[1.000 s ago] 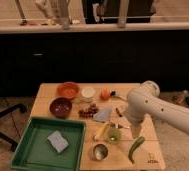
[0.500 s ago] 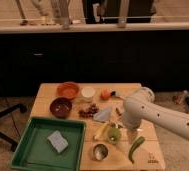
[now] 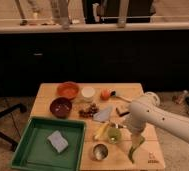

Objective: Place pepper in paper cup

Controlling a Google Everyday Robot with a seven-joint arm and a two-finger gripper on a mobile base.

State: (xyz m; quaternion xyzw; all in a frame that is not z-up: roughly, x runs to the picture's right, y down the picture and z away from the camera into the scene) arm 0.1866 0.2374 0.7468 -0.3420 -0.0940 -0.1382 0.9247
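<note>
One raised camera looks down over the table (image 3: 129, 90) from nearby, pincer (image 3: 136, 141) seemingly at lower right.

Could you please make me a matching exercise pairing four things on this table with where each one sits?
Things:
1. pepper
2. paper cup
3. sponge
4. metal cup

Places:
A. inside the green tray
B. front right part of the table, right by the gripper
C. back row, next to the orange bowl
D. front edge, just outside the tray's right wall

Pairs: 1-B; 2-C; 3-A; 4-D
</note>
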